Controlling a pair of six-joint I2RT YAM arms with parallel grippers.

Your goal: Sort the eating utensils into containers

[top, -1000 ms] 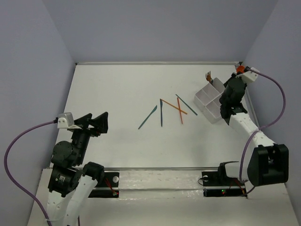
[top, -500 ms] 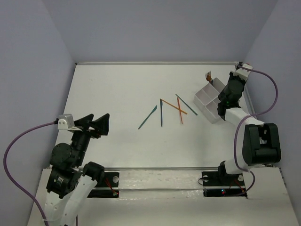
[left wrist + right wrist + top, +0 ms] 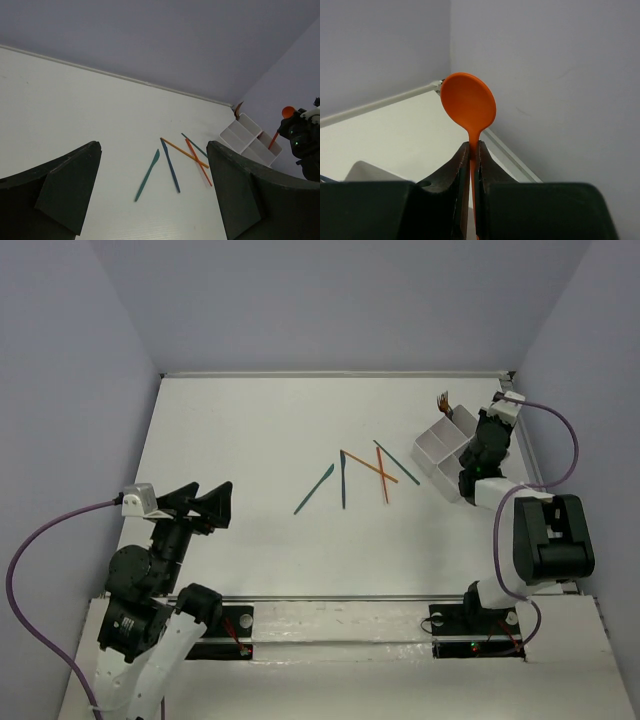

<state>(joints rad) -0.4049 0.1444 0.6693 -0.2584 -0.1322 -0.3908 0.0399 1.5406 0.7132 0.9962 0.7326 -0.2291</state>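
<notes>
My right gripper (image 3: pixel 471 145) is shut on the stem of an orange spoon (image 3: pixel 468 107), whose bowl stands up above the fingertips. In the top view the right gripper (image 3: pixel 484 436) hangs over the right side of the white divided tray (image 3: pixel 440 445). From the left wrist, the spoon (image 3: pixel 287 112) slants down towards the tray (image 3: pixel 240 135). An orange fork (image 3: pixel 441 400) stands in the tray's far corner. Several utensils lie mid-table: a teal knife (image 3: pixel 314 489), a dark knife (image 3: pixel 343 480), two orange ones (image 3: pixel 382 476) and a teal one (image 3: pixel 397 463). My left gripper (image 3: pixel 195 502) is open and empty, well short of them.
The right wall and the back right corner are close behind the tray and the right arm. Purple cables (image 3: pixel 560 450) loop off both wrists. Bare white table lies between the left gripper and the loose utensils.
The right wrist has turned and shifted a little left over the tray, still gripping the spoon. The left arm has barely moved. The utensils on the table lie as before.
</notes>
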